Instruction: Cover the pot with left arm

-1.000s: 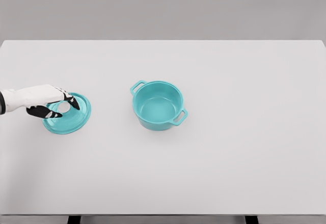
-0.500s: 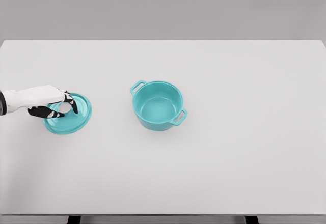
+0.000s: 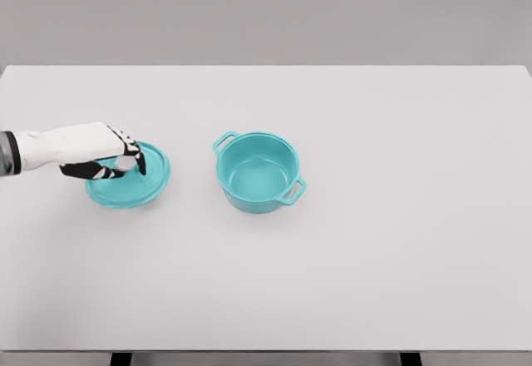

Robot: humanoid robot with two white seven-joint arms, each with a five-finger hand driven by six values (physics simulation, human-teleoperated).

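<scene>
- The left hand point(image 3: 104, 154) has its fingers point(image 3: 137, 161) curled around the knob of the teal lid point(image 3: 133, 185), left of the open pot point(image 3: 258, 170) on the table point(image 3: 399, 233).
- Keep the lid level, centre it over the rim, then lower it.
- The pot's handles line up upper-left to lower-right; the round lid has no long axis.

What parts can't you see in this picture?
- Head view: the lid's knob is mostly covered by the left hand.
- Head view: the left arm is cut off by the picture's left edge.
- Head view: the right arm is nowhere in the picture.
- Head view: the pot's far outside wall is hidden by its own rim.
</scene>
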